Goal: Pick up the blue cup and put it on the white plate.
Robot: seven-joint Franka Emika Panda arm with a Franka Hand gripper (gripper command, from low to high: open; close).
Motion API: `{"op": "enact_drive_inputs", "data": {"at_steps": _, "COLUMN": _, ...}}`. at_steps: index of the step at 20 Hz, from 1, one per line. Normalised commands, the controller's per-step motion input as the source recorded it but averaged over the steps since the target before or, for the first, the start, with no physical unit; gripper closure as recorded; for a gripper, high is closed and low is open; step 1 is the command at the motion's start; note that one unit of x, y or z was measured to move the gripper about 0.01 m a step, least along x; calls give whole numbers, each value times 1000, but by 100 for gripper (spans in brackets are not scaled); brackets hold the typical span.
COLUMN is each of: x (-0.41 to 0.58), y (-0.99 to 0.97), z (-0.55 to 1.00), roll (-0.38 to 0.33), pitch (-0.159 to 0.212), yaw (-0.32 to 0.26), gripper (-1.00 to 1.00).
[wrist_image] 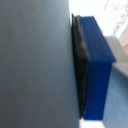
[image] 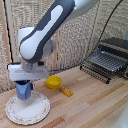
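Note:
The cobalt cup, a small blue mug, stands upright over the middle of the alabaster dining ware, a wide white plate with a patterned rim. Whether the cup's base touches the plate I cannot tell. My gripper comes down onto the cup from above, its pale block just over the rim. In the wrist view a dark blue finger with a black pad presses flat against the cup's grey-blue wall. The other finger is hidden.
A yellow bowl sits on the wooden table right of the plate, with a small orange piece beside it. A dark toaster oven with its wire rack pulled out stands at the exterior view's right. A woven screen backs the table.

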Motion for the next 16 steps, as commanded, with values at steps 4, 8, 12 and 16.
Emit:
{"op": "enact_drive_inputs", "data": {"at_steps": 4, "x": 353, "y": -181, "z": -213, "roll": 0, "pitch": -12, "yaw": 26, "gripper": 100}}
{"op": "enact_drive_inputs", "data": {"at_steps": 8, "x": 346, "y": -153, "z": -178, "roll": -21, "pitch": 24, "yaw": 33, "gripper": 100}}
{"op": "enact_drive_inputs", "data": {"at_steps": 12, "x": 214, "y": -2, "z": -258, "roll": -50, "pitch": 60, "yaw": 16, "gripper": 100}}
{"op": "enact_drive_inputs", "data": {"at_steps": 16, "x": 0, "y": 125, "z": -288, "roll": -14, "pitch": 125, "yaw": 0, "gripper": 100}}
